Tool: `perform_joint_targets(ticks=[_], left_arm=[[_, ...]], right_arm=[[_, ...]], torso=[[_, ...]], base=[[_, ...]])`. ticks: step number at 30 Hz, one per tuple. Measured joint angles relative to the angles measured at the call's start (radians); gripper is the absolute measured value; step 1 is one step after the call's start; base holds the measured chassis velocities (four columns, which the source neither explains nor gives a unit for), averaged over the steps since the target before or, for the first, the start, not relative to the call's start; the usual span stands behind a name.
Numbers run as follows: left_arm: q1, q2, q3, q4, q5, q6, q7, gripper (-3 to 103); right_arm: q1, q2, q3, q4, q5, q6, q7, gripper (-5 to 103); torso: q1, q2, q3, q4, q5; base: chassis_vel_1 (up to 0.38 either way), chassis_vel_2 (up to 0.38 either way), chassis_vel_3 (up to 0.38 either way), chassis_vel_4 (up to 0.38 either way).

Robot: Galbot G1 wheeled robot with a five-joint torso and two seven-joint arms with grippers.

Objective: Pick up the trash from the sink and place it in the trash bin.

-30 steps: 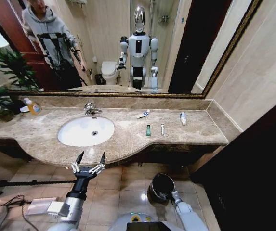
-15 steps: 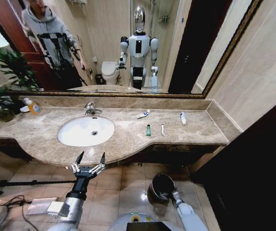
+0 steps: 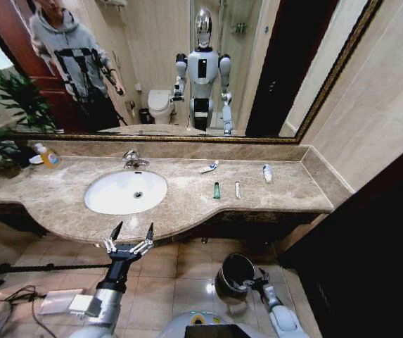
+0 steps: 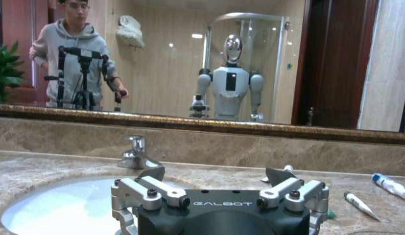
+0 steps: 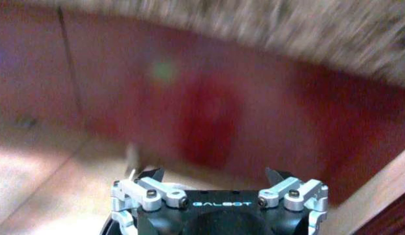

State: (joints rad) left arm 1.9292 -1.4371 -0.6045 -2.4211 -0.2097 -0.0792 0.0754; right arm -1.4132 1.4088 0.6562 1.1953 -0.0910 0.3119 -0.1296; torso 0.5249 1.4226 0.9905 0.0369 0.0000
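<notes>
The white oval sink (image 3: 113, 196) (image 4: 45, 210) is set into a beige marble counter, and its bowl looks bare. The trash lies on the counter to its right: a white tube with a blue end (image 3: 209, 167), a tiny green bottle (image 3: 216, 190), a thin white stick (image 3: 238, 190) (image 4: 359, 204) and another tube (image 3: 267, 172) (image 4: 390, 185). My left gripper (image 3: 131, 235) (image 4: 217, 173) hangs open just before the counter's front edge, below the sink. The black trash bin (image 3: 224, 280) stands on the floor under the counter. Beside its rim, my right gripper (image 3: 255, 284) (image 5: 214, 174) is open and holds nothing.
A chrome faucet (image 3: 132, 160) stands behind the basin. An orange-capped soap bottle (image 3: 48, 156) and a plant (image 3: 4, 127) sit at the counter's left end. A dark panel (image 3: 377, 246) closes the right side. Cables and a box (image 3: 53, 301) lie on the floor at left.
My right arm has drawn back to the right and up, away from the bin's rim. The left arm, the bin and the counter items have stayed put.
</notes>
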Motion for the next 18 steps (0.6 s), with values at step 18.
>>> perform_joint_targets(ticks=[18], left_arm=[[0.000,0.000,0.000,0.000,0.000,0.000,0.000,100]], right_arm=[[-0.358,0.044,0.025,0.585,0.159,0.064,0.075,100]], torso=[[0.000,0.000,0.000,-0.0001,0.0000]], base=[[0.000,0.000,0.000,0.000]])
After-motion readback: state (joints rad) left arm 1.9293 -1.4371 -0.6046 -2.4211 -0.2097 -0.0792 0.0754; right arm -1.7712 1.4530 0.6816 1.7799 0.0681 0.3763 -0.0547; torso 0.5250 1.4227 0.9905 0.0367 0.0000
